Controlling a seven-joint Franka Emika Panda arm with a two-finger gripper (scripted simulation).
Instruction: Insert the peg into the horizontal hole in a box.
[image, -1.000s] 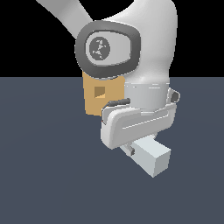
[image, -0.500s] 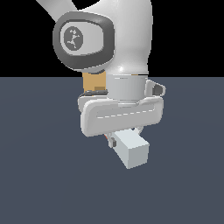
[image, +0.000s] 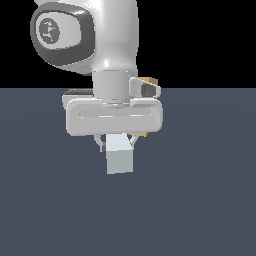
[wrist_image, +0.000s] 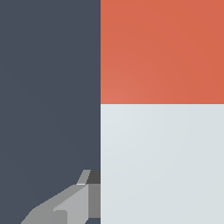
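The arm (image: 112, 60) hides nearly all of the box (image: 149, 81); the wrist view crops the peg (wrist_image: 162, 109).

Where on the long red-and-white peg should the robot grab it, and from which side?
The pale grey part of the peg, near where it meets the red, is the best place, and from above. Its flat, straight sides suit the gripper, whose fingers already sit on either side of it. That leaves the red end free, which looks like it faces the box.
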